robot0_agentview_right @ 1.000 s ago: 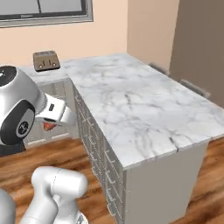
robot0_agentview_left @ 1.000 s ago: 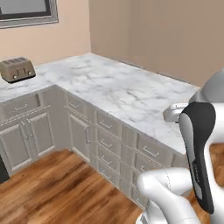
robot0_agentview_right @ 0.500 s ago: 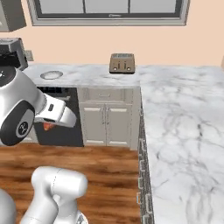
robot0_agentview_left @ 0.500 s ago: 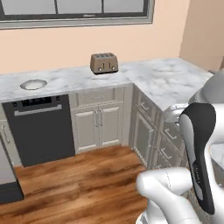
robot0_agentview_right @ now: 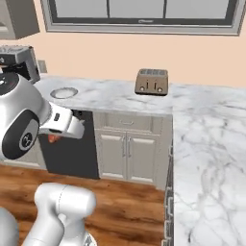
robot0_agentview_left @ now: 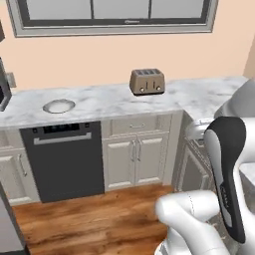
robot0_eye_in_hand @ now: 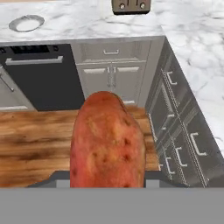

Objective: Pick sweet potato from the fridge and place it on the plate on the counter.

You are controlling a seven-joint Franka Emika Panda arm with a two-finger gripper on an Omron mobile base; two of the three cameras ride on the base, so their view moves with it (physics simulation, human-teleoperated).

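Both base views face the toaster [robot0_agentview_left: 147, 81] wall – hand view close, looking down

The surface [robot0_agentview_left: 114, 102] is white marble with grey veins, running along the back wall under the window and turning a corner toward the robot on the right side [robot0_agentview_right: 211, 158]. A brown four-slot toaster [robot0_agentview_left: 147, 81] stands on it near the corner. Well to the toaster's left, a small round plate [robot0_agentview_left: 59, 105] with a speckled grey rim lies flat on the marble, above the dark dishwasher front.
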